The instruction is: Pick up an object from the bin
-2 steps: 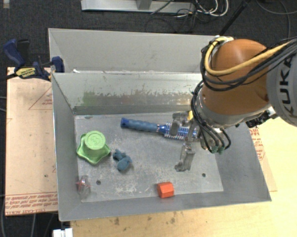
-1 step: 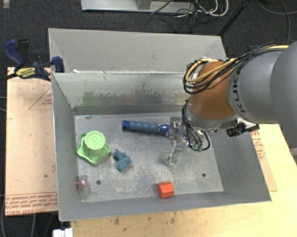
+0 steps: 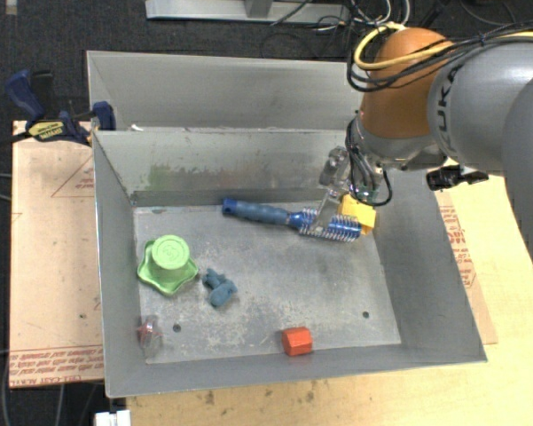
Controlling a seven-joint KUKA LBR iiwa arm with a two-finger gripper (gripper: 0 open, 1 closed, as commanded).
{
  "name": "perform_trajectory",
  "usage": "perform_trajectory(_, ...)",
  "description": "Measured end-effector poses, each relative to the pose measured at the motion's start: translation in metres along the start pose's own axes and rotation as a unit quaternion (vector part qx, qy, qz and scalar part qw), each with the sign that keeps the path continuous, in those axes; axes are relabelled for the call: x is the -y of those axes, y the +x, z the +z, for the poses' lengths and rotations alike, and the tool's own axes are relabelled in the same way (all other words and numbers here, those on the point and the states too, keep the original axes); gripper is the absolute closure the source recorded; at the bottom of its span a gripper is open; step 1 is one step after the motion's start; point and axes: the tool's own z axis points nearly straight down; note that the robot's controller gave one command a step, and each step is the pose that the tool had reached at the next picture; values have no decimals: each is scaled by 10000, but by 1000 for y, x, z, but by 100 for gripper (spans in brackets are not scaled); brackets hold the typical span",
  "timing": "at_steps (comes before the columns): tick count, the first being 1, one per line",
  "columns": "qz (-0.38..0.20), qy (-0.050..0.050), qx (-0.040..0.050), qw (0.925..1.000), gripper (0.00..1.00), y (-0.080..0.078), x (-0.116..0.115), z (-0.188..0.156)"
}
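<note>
At about 2 o'clock on the floor of the grey metal bin (image 3: 248, 153), near the back right corner, the gripper (image 3: 331, 211) hangs directly over the bristle end of a blue brush (image 3: 268, 214). The arm (image 3: 492, 96) enters from 3 o'clock, and its orange wrist cover (image 3: 401, 74) sits above the bin's right wall.

Gripper state: it cannot be determined whether the gripper is released or clenched. The view does not confirm that anything is grasped.

Location of the nearest things:
- Blue brush: lies flat along the foot of the back wall. The handle points toward 10 o'clock and the ribbed, silvery-blue head points toward 3 o'clock, beneath the gripper.
- Yellow block (image 3: 360, 213): just beside the brush head on its 2 o'clock side, close to the right wall.

Other contents, all well apart from the gripper:
- Green cap (image 3: 167, 263) with a flared, lobed base: 9 o'clock, near the left wall.
- Small blue-grey piece (image 3: 217, 287): between the green cap and the floor centre, at 8 o'clock.
- Orange cube (image 3: 296, 341): 6 o'clock, at the front edge of the floor.
- Small clear item (image 3: 147, 332) with a reddish part: front left corner, at 8 o'clock.
</note>
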Motion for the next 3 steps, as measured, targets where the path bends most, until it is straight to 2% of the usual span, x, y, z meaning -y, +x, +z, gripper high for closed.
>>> perform_trajectory(1,442,33,-92,9990,0,-3,24,80)
perform_trajectory(2,429,27,-63,9991,100,-4,23,76)
perform_trajectory(3,489,5,-15,9988,100,-16,16,-49)
